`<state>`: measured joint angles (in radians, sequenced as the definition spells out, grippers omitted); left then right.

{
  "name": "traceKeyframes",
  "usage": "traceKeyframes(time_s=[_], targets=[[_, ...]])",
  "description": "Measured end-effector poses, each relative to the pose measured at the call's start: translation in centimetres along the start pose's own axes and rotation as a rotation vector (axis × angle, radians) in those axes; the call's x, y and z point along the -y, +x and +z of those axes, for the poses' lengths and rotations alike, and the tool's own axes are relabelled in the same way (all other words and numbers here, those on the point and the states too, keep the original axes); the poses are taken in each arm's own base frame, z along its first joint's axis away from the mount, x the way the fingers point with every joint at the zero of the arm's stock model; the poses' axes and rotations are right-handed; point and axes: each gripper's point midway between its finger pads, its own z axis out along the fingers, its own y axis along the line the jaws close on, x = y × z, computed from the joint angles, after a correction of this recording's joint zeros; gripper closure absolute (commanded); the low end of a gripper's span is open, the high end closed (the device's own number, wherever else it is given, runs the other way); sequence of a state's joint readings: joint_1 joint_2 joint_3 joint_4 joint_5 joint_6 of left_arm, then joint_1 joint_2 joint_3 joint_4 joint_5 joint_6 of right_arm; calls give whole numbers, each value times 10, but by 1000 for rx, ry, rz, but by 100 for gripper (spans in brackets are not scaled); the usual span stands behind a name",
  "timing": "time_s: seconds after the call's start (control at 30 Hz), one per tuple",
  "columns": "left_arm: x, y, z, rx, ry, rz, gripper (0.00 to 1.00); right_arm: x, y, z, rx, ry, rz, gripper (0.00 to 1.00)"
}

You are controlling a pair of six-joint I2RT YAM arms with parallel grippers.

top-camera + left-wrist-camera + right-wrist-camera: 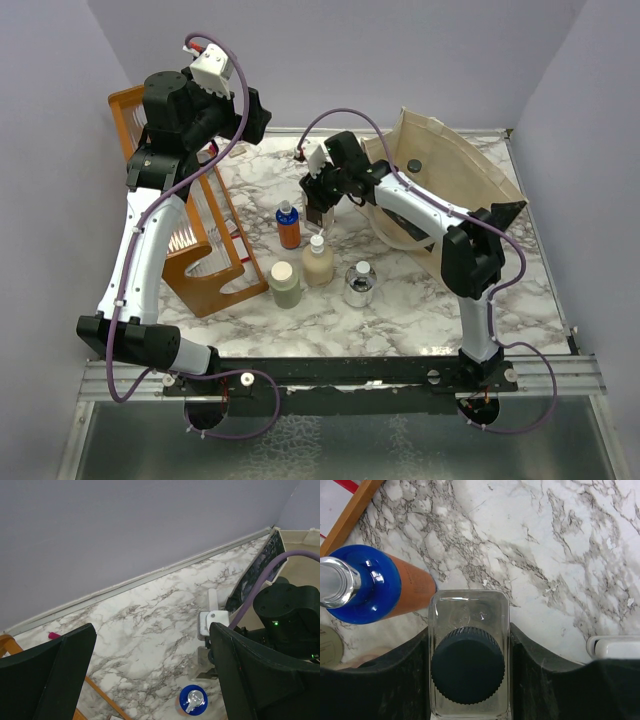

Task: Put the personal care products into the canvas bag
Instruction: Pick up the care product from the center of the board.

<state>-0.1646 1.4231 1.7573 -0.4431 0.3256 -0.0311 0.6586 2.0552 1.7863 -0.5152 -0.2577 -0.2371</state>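
My right gripper (pixel 469 677) is shut on a clear bottle (pixel 469 611) with a black cap, its fingers (pixel 540 675) pressed against both flat sides. The bottle stands beside the orange bottle with the blue cap (pixel 395 587) (pixel 289 228). In front of these stand the beige pump bottle (pixel 318 262), the olive-grey bottle with a cream cap (pixel 284 284) and the squat silvery one (pixel 360 285). The canvas bag (pixel 455 180) lies open at the back right, and a black cap (pixel 414 166) shows inside it. My left gripper (pixel 150 675) hangs open and high, holding nothing.
The orange wooden rack (pixel 200 250) stands along the left side under my left arm. The right arm's elbow (pixel 470 255) lies across the bag's front edge. Purple walls close in the table at the back and sides.
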Motion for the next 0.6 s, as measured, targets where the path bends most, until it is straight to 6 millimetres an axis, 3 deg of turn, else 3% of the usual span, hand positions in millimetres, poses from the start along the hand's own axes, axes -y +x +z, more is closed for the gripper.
traceKeyframes(time_s=[0.2,0.33,0.6], targets=[[0,0,0,0,0,0,1,-1,0,-3,-13,-4,-1,97],[0,0,0,0,0,0,1,-5,-6,-15,-37,-26,2,99],[0,0,0,0,0,0,1,-5,-65,-52,77,-34,-45,99]])
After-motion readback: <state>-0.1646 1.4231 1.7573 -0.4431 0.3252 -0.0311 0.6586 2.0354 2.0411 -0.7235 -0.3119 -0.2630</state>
